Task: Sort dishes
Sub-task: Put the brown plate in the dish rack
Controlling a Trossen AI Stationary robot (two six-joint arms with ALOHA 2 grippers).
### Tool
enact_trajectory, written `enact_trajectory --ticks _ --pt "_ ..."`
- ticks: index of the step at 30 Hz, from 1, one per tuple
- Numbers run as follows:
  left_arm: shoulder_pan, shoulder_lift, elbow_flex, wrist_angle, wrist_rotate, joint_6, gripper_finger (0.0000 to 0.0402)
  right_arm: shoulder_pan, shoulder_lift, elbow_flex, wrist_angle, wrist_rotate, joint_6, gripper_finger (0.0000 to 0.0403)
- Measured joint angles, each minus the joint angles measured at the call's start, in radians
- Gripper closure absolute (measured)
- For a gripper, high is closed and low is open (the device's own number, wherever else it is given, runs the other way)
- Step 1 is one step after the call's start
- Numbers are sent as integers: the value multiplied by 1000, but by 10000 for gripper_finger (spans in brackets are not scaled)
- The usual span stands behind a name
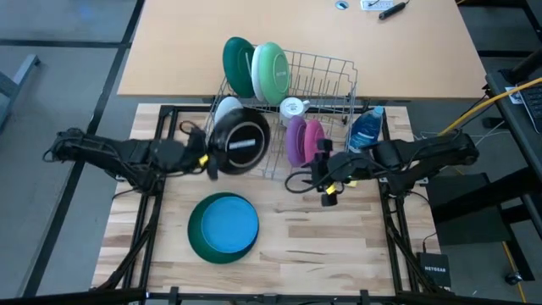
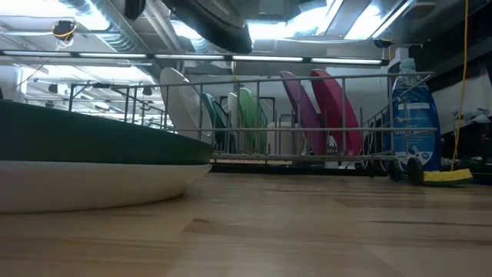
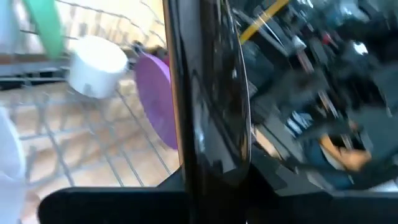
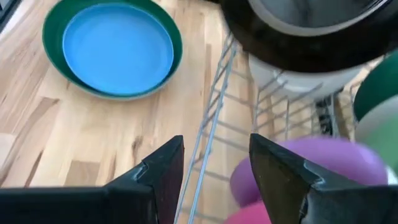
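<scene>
My left gripper (image 1: 209, 158) is shut on a black bowl with a pale ring on its underside, held over the near left end of the wire dish rack (image 1: 326, 72). In the rack stand a dark green plate (image 1: 236, 66), a light green plate (image 1: 272, 71), a white plate (image 2: 184, 104), a purple plate (image 1: 295, 140) and a pink plate (image 1: 313, 138); a white cup (image 1: 293, 108) sits among them. A blue plate (image 1: 229, 224) lies in a dark green bowl (image 1: 196, 235) on the table. My right gripper (image 4: 214, 168) hangs open above the rack's near edge, by the purple plate (image 4: 311, 165). My left gripper pinches the black bowl's rim (image 3: 208, 162) between its two fingers, coming nearly level from the table's left. The bowl (image 2: 219, 27) stands on edge, tilted, and is lifted clear above the rack. The gripper's own body hides the exact place of contact.
A blue soap bottle (image 1: 366, 131) stands at the rack's right end, with a yellow sponge (image 2: 446, 176) beside it. Bare wooden table top (image 1: 322, 254) lies to the right of the green bowl.
</scene>
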Motion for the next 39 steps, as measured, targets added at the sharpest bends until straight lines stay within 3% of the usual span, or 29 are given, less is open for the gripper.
enact_trajectory --ticks 8,14,27,39 --pt "198 32 0 -1 4 -42 362 0 -129 -226 82 0 118 216" --pt "284 91 0 0 7 -70 362 0 -165 -366 165 -2 169 216" --pt "315 225 0 6 12 -83 362 0 -163 -513 259 -11 240 216" --pt "364 255 0 27 7 -64 362 0 -163 -534 297 -11 260 216"
